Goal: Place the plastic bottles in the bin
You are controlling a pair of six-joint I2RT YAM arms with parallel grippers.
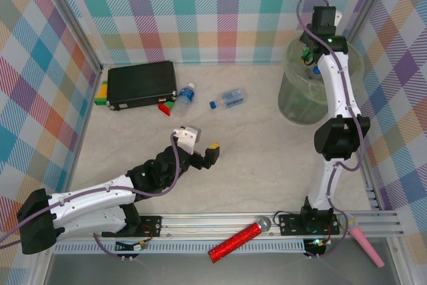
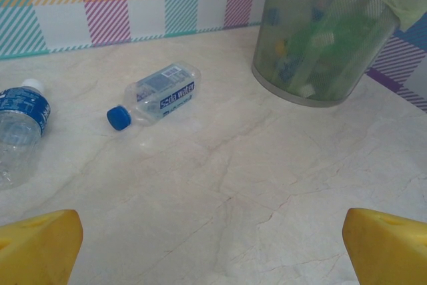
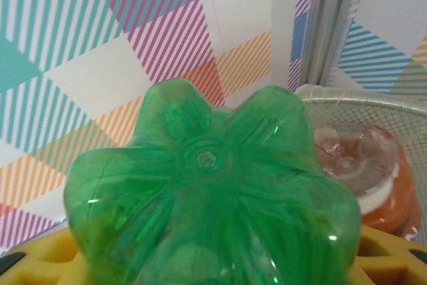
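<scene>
Case point(image 1: 141, 84) far-left; first bottle point(image 1: 183, 100) just right of it; second bottle point(image 1: 229, 99) between first bottle and bin point(image 1: 297, 106).

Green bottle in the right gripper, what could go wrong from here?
The green bottle held by the right gripper looks offset from the bin rim in the right wrist view. If released now, it might clip the rim and fall outside. An orange-labelled bottle lies high inside, so it could also bounce off.
</scene>
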